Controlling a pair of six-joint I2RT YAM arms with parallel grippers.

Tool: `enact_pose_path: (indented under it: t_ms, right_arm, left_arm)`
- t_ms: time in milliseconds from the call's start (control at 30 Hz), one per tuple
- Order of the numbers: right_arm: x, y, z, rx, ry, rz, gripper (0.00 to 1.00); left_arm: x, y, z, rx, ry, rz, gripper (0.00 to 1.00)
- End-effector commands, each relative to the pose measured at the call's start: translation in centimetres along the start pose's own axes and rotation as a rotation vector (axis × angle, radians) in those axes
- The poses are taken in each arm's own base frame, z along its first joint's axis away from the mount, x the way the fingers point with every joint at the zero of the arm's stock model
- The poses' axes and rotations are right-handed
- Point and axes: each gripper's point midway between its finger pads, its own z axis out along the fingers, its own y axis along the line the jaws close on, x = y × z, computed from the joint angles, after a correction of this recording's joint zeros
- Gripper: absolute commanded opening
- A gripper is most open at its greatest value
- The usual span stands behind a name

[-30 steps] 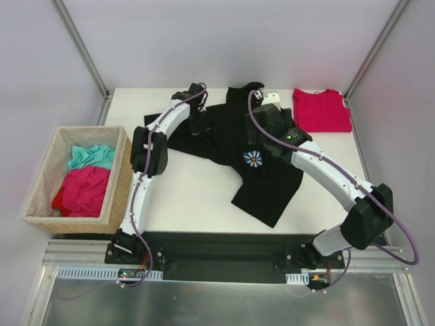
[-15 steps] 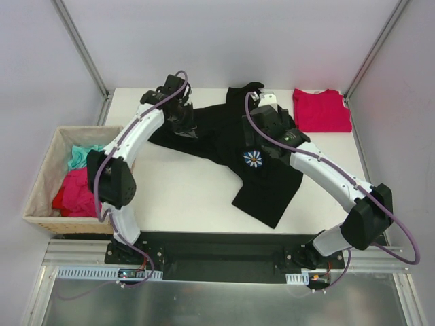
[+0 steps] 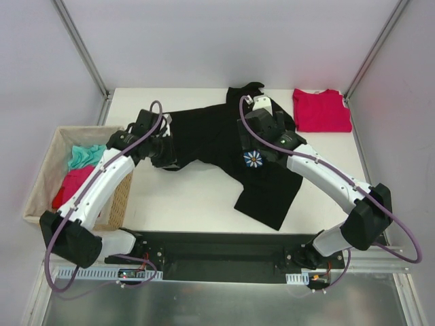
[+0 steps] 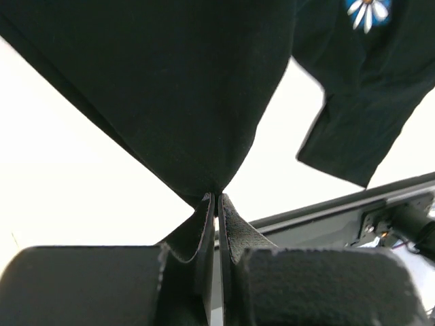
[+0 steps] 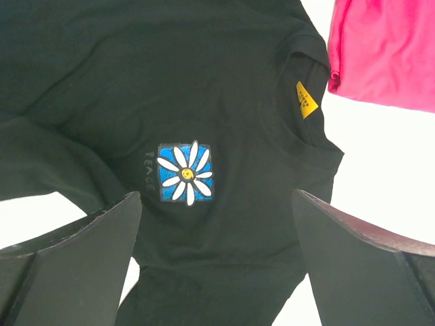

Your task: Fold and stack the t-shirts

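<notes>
The black t-shirt (image 3: pixel 211 136) lies crumpled across the middle of the table, its daisy emblem (image 3: pixel 253 159) facing up. My left gripper (image 3: pixel 165 153) is shut on the shirt's left edge, and the left wrist view shows the cloth (image 4: pixel 177 88) pinched between the fingertips (image 4: pixel 228 214) and pulled taut. My right gripper (image 3: pixel 261 114) hovers open over the shirt's collar area. In the right wrist view the gripper (image 5: pixel 216 197) is spread wide above the emblem (image 5: pixel 185 172), holding nothing. The red t-shirt (image 3: pixel 321 110) lies folded at the back right and shows in the right wrist view (image 5: pixel 387 47).
A woven tan basket (image 3: pixel 41 183) stands off the table's left edge, holding teal (image 3: pixel 88 156) and pink (image 3: pixel 78 190) cloths. The black frame rail (image 3: pixel 217 248) runs along the near edge. Bare white table (image 3: pixel 190 197) lies in front of the shirt.
My left gripper has pulled the black shirt's edge from the back of the table toward the left and front, stretching the cloth. The right gripper barely moved and stays open.
</notes>
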Motion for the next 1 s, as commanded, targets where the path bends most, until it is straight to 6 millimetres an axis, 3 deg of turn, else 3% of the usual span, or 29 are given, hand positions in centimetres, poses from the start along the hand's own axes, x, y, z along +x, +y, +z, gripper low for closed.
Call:
enact_pose_path:
  t_ms: [0,300,600,667,700,733,833,967]
  right_arm:
    - [0.4,-0.6,-0.8,0.030,0.005,-0.008,0.97]
    - [0.2,-1.2,-2.0,0.053,0.009,-0.043,0.97]
    - [0.7,-1.3,-3.8,0.068,-0.002,-0.072,0.97]
    - [0.8,-1.5,-4.1,0.069,-0.006,-0.073,0.97]
    - [0.9,-1.6,-4.2,0.071,-0.006,-0.074,0.97]
    - [0.9,-1.6,-4.3,0.072,-0.007,-0.075,0.97]
    - [1.1,-1.8,-4.7,0.073,-0.003,-0.085,0.97]
    - [1.7,-1.8,-5.9,0.058,-0.007,-0.086,0.97]
  left_arm:
    - [3.1,1.9,-1.3,-0.031,-0.025,0.006,0.00]
    - [9.2,5.7,-3.1,-0.106,-0.001,-0.041,0.00]
    - [14.5,7.6,-2.3,-0.114,0.079,-0.149,0.00]
    - [15.4,8.0,-2.3,-0.127,0.105,-0.170,0.14]
    - [15.6,8.1,-2.5,-0.130,0.101,-0.178,0.38]
    - [15.8,8.2,-2.6,-0.137,0.102,-0.191,0.99]
    - [16.3,8.5,-2.8,-0.144,0.102,-0.202,0.99]
    - [14.5,7.7,-4.0,-0.128,0.033,-0.203,0.99]
